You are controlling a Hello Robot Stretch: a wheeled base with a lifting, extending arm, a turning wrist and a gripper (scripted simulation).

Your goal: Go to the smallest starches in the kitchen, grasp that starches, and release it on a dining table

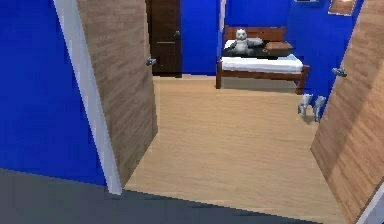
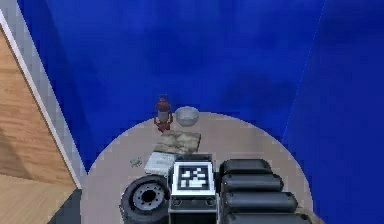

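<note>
In the arm side view the arm's dark bar rises from the bottom edge and ends in a white marked square. Left of the square sits the gripper's dark round body, low over the near edge of a round tan table. Its far end is not clear, so I cannot tell whether it holds anything. On the table, farther out, stand a small red bottle-like thing and a pale grey rounded thing. Flat light sheets lie between them and the gripper.
Blue walls close in behind the table. The forward view looks through a doorway between two open wooden doors onto a wooden floor. Beyond it are a bed with a teddy bear and a dark door.
</note>
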